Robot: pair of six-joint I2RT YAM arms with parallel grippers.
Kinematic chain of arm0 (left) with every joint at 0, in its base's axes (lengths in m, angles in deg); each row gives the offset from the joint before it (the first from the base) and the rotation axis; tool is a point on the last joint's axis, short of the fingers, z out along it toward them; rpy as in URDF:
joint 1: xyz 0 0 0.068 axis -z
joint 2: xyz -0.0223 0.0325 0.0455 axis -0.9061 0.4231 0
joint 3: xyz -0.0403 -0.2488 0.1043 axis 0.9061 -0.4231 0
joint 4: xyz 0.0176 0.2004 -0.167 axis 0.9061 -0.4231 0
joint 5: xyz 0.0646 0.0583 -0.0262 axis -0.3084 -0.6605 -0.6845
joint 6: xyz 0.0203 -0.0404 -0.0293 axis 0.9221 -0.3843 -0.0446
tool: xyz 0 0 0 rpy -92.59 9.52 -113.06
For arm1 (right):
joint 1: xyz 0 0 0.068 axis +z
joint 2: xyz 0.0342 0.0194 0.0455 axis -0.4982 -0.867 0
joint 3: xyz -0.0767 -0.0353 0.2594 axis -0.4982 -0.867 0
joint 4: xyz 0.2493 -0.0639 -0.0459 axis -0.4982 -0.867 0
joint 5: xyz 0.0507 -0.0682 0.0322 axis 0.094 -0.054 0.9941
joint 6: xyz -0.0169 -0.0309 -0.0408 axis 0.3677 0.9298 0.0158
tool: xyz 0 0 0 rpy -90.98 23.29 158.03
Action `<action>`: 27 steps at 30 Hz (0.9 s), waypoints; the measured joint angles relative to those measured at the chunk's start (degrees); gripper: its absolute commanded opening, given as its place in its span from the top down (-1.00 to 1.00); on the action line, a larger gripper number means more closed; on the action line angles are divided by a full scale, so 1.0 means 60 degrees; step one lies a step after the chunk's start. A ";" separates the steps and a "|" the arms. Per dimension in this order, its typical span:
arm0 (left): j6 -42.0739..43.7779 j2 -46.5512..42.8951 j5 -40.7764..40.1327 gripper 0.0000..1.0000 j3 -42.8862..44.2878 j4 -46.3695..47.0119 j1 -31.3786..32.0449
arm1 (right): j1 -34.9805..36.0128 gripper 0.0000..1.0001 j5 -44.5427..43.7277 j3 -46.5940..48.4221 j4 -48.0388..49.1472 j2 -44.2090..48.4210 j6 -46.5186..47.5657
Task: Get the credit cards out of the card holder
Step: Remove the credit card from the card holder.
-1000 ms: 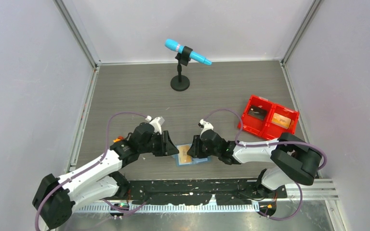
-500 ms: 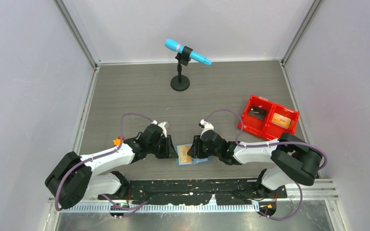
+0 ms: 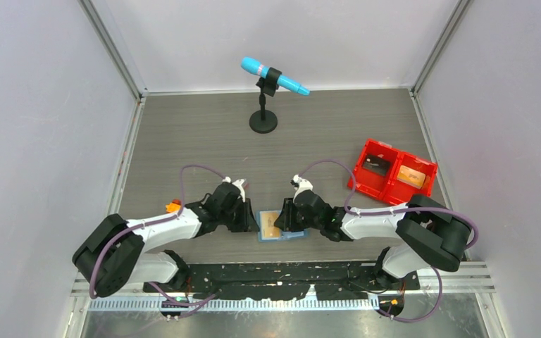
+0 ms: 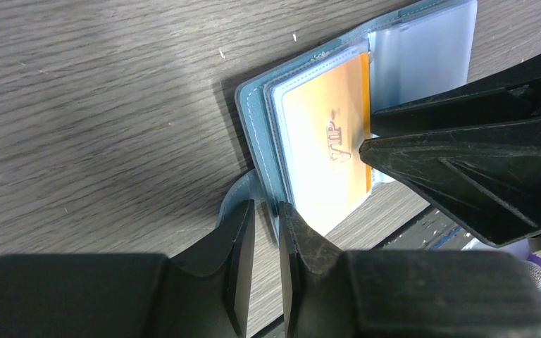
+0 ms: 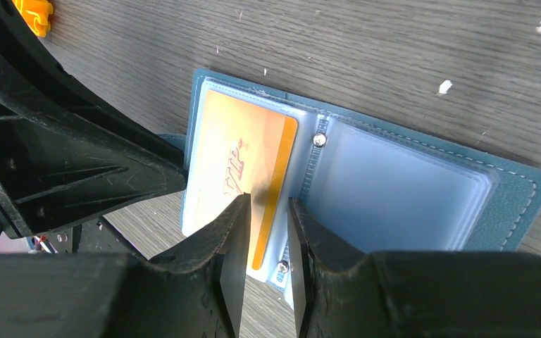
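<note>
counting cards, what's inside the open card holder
One orange-gold VIP card shows in the card holder. The other sleeves look pale; anything deeper in the stack is hidden.

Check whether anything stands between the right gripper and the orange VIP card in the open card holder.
Nothing solid does. The right gripper sits directly over the orange VIP card, at its edge by the spine of the card holder. Only the clear sleeve covers most of the card; the strip nearest the spine looks bare.
</note>
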 measured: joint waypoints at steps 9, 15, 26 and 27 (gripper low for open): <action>-0.0029 0.0109 0.0076 0.57 -0.0004 0.0208 0.0000 | 0.0000 0.39 0.0076 -0.0087 0.0186 0.0000 0.0033; -0.0076 -0.0149 -0.0080 0.53 0.0000 -0.0146 0.0000 | 0.0000 0.39 0.0189 -0.0095 0.0204 0.0000 0.0036; -0.0157 -0.0739 -0.0102 0.53 0.0087 -0.0324 0.0000 | 0.0000 0.40 0.0331 -0.0098 0.0211 0.0004 0.0073; -0.0153 -0.0648 -0.0102 0.53 0.0098 -0.0317 0.0000 | 0.0000 0.40 0.0331 -0.0102 0.0211 0.0015 0.0076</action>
